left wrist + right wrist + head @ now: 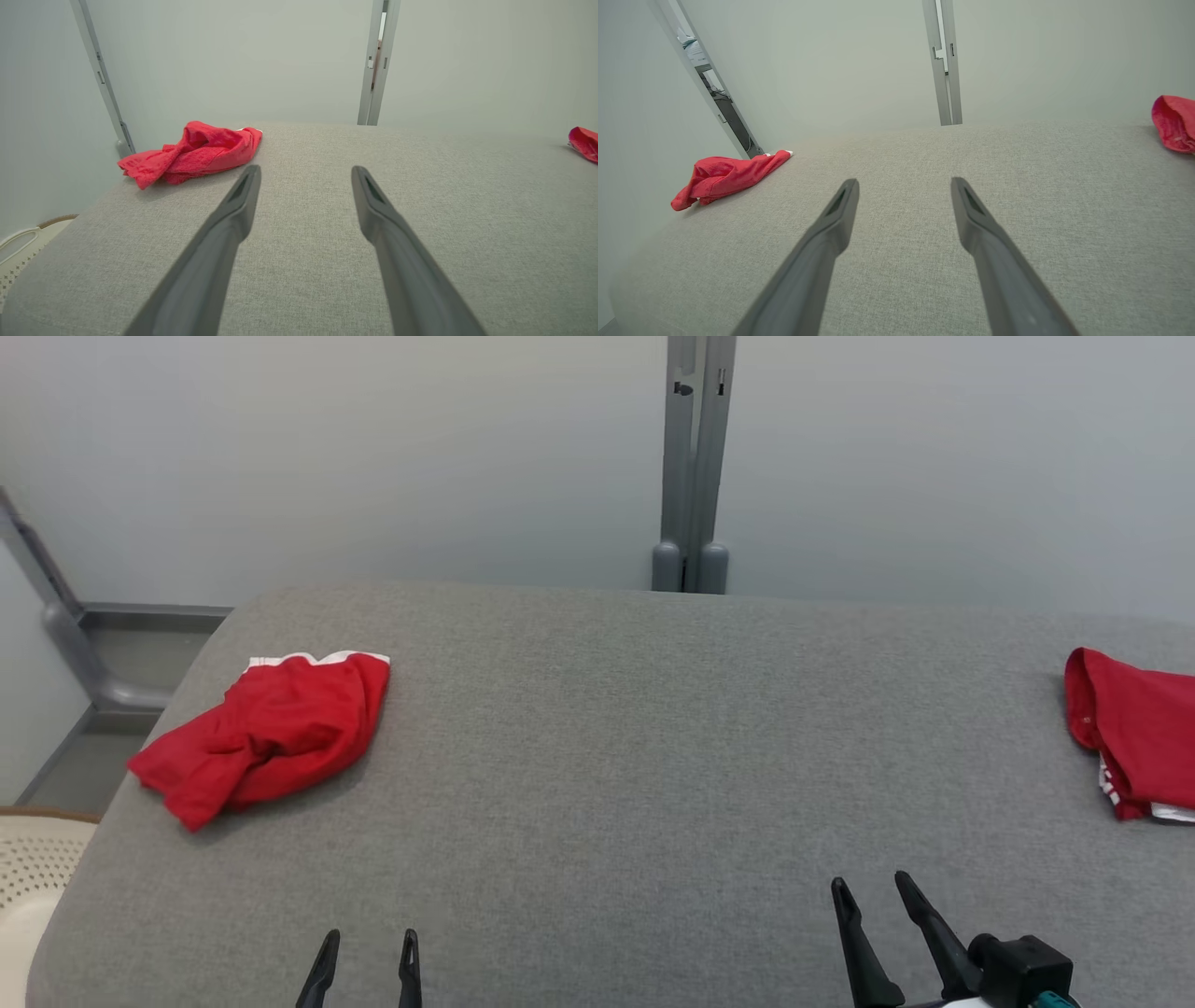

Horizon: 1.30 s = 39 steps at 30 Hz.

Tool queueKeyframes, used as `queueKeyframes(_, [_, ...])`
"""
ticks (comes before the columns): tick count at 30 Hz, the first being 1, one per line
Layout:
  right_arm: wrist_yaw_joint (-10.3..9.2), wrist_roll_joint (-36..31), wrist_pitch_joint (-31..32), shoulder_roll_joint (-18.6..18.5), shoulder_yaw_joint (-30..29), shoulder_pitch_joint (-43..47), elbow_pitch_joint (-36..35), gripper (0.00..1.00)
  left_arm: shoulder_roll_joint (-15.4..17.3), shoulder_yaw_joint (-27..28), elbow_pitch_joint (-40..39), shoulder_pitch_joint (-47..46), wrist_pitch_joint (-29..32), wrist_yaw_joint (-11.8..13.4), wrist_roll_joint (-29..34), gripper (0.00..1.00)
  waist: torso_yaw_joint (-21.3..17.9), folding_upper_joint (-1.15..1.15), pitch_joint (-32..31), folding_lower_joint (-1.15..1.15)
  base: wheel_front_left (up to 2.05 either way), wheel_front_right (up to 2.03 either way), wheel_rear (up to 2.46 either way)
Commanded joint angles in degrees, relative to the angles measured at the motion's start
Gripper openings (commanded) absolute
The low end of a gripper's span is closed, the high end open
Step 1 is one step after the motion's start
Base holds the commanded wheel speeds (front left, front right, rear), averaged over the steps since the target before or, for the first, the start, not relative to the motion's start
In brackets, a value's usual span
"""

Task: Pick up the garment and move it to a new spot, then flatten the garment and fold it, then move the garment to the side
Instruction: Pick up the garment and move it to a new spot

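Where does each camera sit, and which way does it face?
Head view: on the head, facing forward and down at the grey table; left gripper and right gripper tips below.
Left wrist view: on that wrist, facing across the table along its open fingers.
Right wrist view: likewise, along its own open fingers.
Shared: crumpled red garment left, second red garment right.

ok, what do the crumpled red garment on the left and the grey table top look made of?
Crumpled red garment: thin, soft cloth, matte; it slumps in limp folds, with a white band at one edge. Grey table top: seems covered in matte woven fabric; fine speckled weave shows close up. Fibres unclear.
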Motion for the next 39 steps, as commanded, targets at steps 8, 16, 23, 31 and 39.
queueKeyframes(8, [0.00, 0.5, -0.2, 0.1, 0.4, 0.4, 0.1, 1.00, 0.1, 0.8, -0.2, 0.6, 0.0, 0.1, 0.9, 1.00, 8.7, 0.00, 0.9, 0.00, 0.00, 0.00, 0.00])
queueKeyframes(16, [0.00, 0.8, -0.2, 0.1, 1.8, 0.2, 0.6, 1.00, 0.1, 2.0, -0.8, 0.9, 0.0, 0.1, 1.2, 1.00, 13.0, 0.00, 1.1, 0.00, 0.00, 0.00, 0.00])
queueKeyframes(23, [0.00, 1.0, -0.2, 0.1, 3.5, -2.4, 1.4, 1.00, 0.1, 2.5, -2.2, 0.5, 0.0, 1.4, 0.5, 1.00, 15.2, 0.00, 2.7, 0.00, 0.00, 0.00, 0.00])
queueKeyframes(31, [0.00, 1.4, -0.2, -0.5, 5.2, -4.4, 2.3, 1.00, 0.1, 3.2, -3.4, 0.7, 0.0, 2.5, 0.4, 1.00, 16.4, 0.00, 3.8, 0.00, 0.00, 0.00, 0.00])
queueKeyframes(39, [0.00, 1.2, -0.2, -1.6, 4.4, -2.7, 1.9, 1.00, 0.1, 4.2, -3.8, 0.9, 0.0, 2.0, 0.5, 1.00, 17.0, 0.00, 4.9, 0.00, 0.00, 0.00, 0.00])
